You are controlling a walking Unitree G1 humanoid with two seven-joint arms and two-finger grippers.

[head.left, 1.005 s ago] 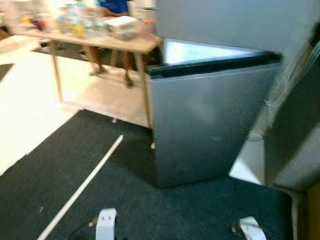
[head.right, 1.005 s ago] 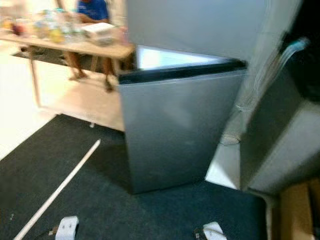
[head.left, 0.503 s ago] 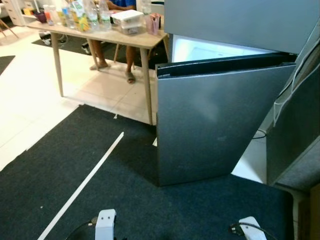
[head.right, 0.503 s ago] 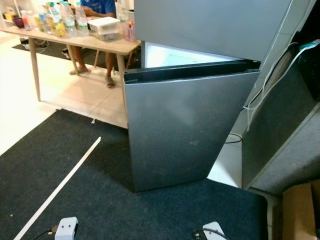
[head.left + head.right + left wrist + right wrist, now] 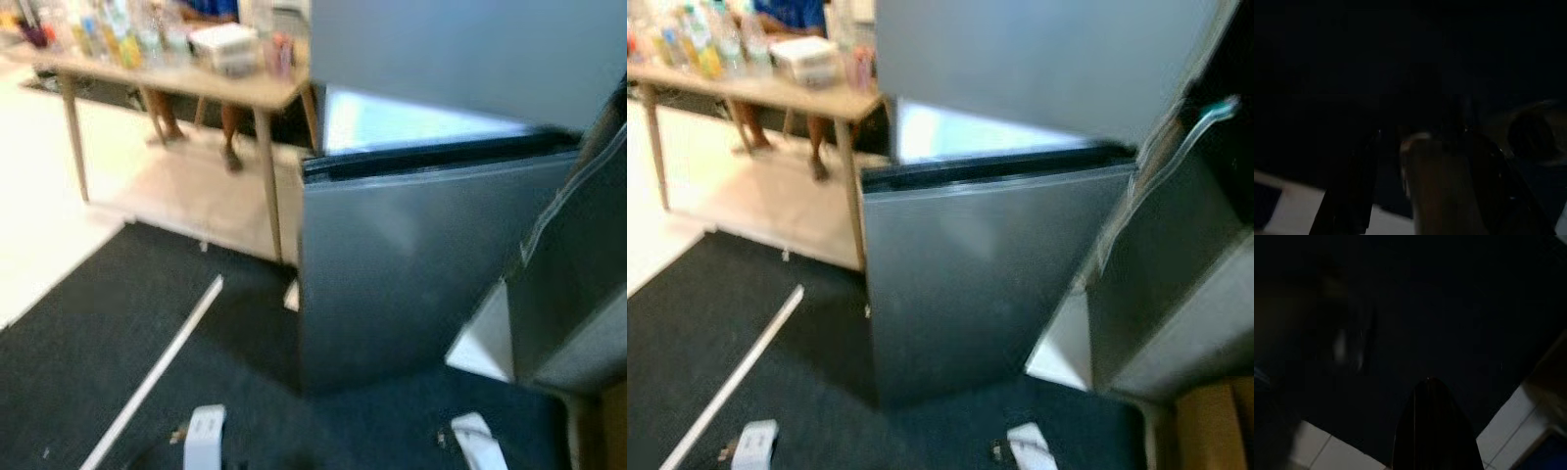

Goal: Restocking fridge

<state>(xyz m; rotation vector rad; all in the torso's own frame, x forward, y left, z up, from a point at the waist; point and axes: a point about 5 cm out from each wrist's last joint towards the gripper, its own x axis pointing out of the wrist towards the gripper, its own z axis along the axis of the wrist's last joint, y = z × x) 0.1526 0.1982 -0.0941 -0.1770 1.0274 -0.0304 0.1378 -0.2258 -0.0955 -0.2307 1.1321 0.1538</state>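
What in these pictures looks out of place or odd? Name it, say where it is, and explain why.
The fridge's lower door stands ajar: its dark top edge slants away from the cabinet and lit interior shows in the wedge behind it. A pale strip lies slantwise across the dark carpet to the left. Blur hides finer detail.

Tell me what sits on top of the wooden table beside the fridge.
On the wooden table: a cluster of bottles and a white box, too blurred to identify further. A seated person's legs show beneath it.
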